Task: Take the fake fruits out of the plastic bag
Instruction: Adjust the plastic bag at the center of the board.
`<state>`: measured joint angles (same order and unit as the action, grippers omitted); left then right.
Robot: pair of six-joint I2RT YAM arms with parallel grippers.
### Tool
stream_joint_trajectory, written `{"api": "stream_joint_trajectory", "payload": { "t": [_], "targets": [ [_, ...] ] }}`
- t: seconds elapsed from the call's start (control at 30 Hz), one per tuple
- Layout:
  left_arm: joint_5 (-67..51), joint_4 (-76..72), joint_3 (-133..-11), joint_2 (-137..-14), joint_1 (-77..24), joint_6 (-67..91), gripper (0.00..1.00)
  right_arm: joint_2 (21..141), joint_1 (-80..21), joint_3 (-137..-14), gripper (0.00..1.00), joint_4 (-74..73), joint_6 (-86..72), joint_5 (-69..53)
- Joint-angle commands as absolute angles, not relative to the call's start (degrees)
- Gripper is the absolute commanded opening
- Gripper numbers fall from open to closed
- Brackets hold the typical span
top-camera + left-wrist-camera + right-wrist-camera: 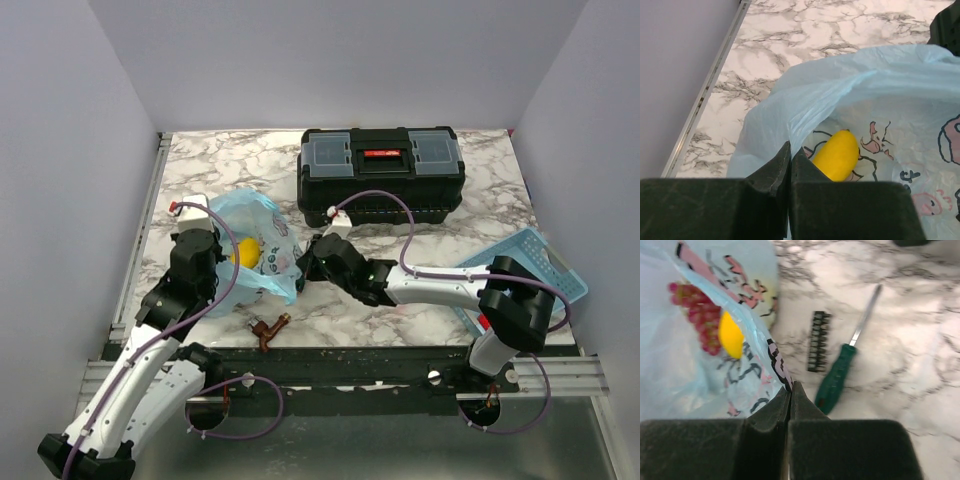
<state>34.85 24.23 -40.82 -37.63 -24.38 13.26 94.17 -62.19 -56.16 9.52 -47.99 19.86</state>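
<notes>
The light-blue plastic bag with pink cartoon prints lies at the left middle of the table, held from both sides. My left gripper is shut on the bag's left rim, its fingertips pinching the film. My right gripper is shut on the bag's right edge. The yellow oval fruit lies inside the bag and shows in the top view. The reddish-purple grapes sit beside the yellow fruit behind the film. The dark round fruit is hidden.
A black toolbox stands behind the bag. A light-blue basket tray is at the right edge. A green-handled screwdriver and a black bit holder lie right of the bag. A small brown tool lies at the front edge.
</notes>
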Motion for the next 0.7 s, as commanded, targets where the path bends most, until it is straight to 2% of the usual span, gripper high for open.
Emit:
{"api": "stream_joint_trajectory", "payload": {
  "t": [0.0, 0.17, 0.33, 0.53, 0.67],
  "targets": [
    [32.0, 20.8, -39.8, -35.3, -24.1, 12.1, 0.0, 96.1, -62.5, -56.0, 0.01, 1.6, -48.3, 29.6],
    [31.8, 20.5, -40.4, -32.9, -24.1, 12.1, 0.0, 96.5, -62.4, -57.2, 0.01, -4.0, -46.8, 32.2],
    [32.9, 17.9, -38.6, -29.0, -24.1, 11.1, 0.0, 97.0, -61.2, -56.1, 0.07, -5.7, -46.6, 34.6],
    [33.2, 18.5, -39.0, -28.1, -24.1, 11.2, 0.0, 101.0, -60.3, -56.5, 0.15, -2.0, -43.4, 30.3],
    [34.6, 18.4, -38.8, -26.4, -24.1, 11.3, 0.0, 103.8, -59.3, -58.3, 0.16, -3.7, -42.7, 27.6]
  ]
}}
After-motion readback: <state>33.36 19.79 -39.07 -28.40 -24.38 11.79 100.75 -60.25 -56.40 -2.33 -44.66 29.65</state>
